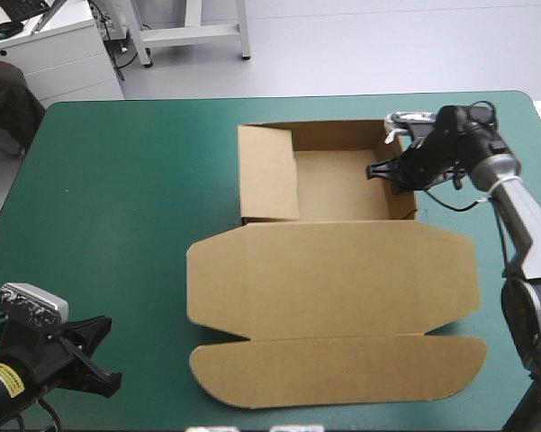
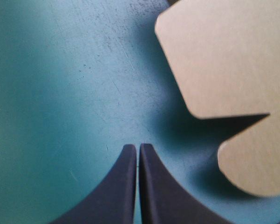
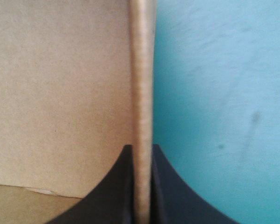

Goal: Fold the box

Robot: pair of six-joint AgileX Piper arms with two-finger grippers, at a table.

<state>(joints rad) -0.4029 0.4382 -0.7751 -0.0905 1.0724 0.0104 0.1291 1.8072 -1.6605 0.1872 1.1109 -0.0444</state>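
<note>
**Right pincer clamps the tray wall, left one waits at the corner**

Here's the box (image 1: 333,270), sitting mid-table on the teal-green cover (image 1: 117,180) as an open tray toward the far edge, its lid (image 1: 333,279) lying flat toward the near edge with the long tuck flap (image 1: 338,369) at its end.

All the action is on the right. The right gripper (image 1: 389,171) is clenched on the tray's right wall (image 1: 405,202). The right wrist view shows it plainly: the wall's edge (image 3: 142,70) runs straight up between the two black fingers (image 3: 112,186), one inside the tray and one outside over the cover. My read is that the grip is there to drag the box across the table.

On the other side the left wall (image 1: 268,175) leans inward over the tray floor — it looks not quite settled.

The left gripper (image 1: 111,355) sits at the near left corner, well apart from the tray. Its fingers (image 2: 126,186) are pressed together on nothing, over bare cover just beside the rounded corners of the lid and flap. It seems parked clear of the board.
</note>
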